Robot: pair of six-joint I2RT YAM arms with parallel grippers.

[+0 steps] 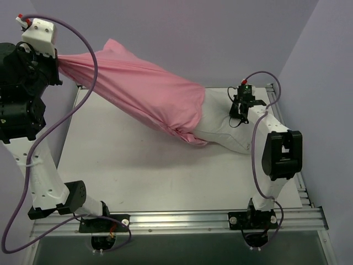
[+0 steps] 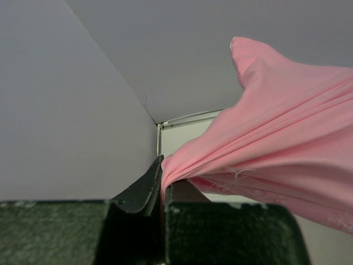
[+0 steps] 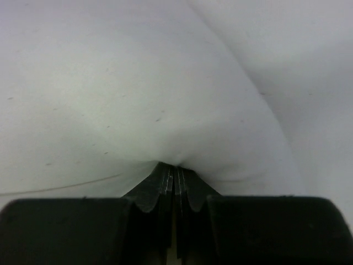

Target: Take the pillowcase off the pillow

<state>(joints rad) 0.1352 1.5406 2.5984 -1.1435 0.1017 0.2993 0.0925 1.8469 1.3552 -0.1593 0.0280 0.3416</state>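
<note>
Your left claw (image 1: 59, 62), upper left, is clamped on the pillowcase (image 1: 143, 91), pulled taut with its mouth over the pillow (image 1: 226, 130) on the worktop (image 1: 138, 171), centre right, pinched tight by your right claw (image 1: 238, 117)

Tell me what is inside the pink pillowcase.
One end of the pillow goes into the pillowcase mouth; the other end sticks out, pinched by the right gripper. How far inside it reaches is hidden by the pink fabric.
</note>
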